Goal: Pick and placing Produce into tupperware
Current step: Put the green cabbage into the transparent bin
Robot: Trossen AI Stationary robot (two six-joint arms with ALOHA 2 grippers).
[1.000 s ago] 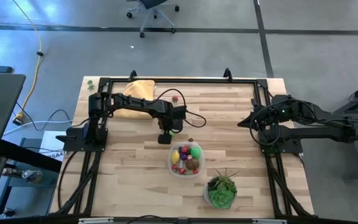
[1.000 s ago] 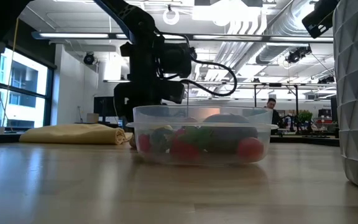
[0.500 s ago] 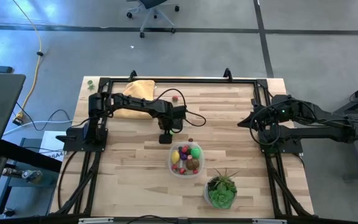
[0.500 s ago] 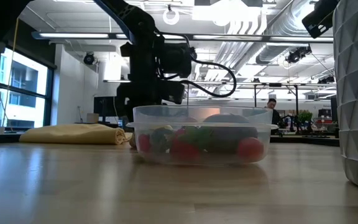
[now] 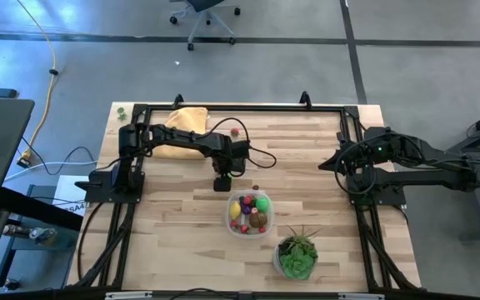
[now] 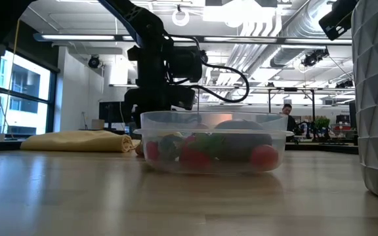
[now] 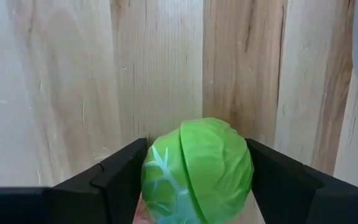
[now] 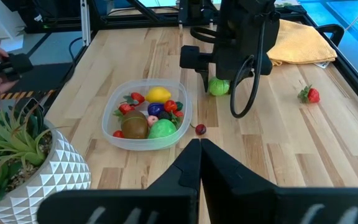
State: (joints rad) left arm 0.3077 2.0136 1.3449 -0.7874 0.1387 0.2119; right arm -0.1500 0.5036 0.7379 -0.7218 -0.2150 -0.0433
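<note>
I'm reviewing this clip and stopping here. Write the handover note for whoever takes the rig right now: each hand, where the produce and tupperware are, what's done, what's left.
Left hand: down at the table just behind the tupperware, fingers either side of a green cabbage; grip not confirmed.
Right hand: shut, parked at the table's right side.
Done: the tupperware, mid-table, holds a mixed pile of produce.
Left: the cabbage; a small dark red piece on the table beside the tupperware; a strawberry near the yellow cloth.

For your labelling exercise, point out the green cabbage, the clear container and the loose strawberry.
green cabbage (image 7: 197, 171), left wrist view, leaf front.
clear container (image 8: 114, 109), right wrist view, rim.
strawberry (image 8: 311, 94), right wrist view, red body.
</note>
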